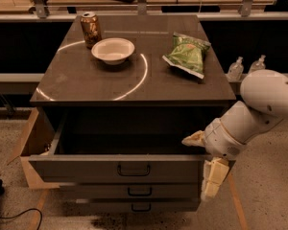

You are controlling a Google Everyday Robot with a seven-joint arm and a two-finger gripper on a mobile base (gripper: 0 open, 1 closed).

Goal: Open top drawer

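A dark-grey drawer cabinet (86,83) fills the middle of the view, its flat top showing a bright curved ring of reflected light. The top drawer (81,169) stands pulled well out from the cabinet toward the camera, its tall front panel ahead of the two shallower drawers below, and its inside lies in shadow. The white robot arm (266,102) comes in from the right edge and bends down to the drawer's front right corner. A brown cardboard box (32,140) sits on the speckled floor against the cabinet's left side. The middle drawer (86,191) stands partly open and the bottom drawer (101,206) looks closed or nearly so, each with a small black loop handle. On the cabinet top a green crisp bag (187,56) lies toward the right, a white bowl (113,50) sits near the centre rear, and a drink can (90,28) stands upright just beside the bowl on its left. The gripper (196,167) is at the right end of the top drawer's front panel, its two cream fingers (214,175) spread apart, one reaching left over the panel's upper edge and the other hanging down in front of it. Two clear bottles (235,69) stand on the ledge to the right of the cabinet. The top drawer's black loop handle (133,169) sits at the centre of its panel, well apart from the gripper
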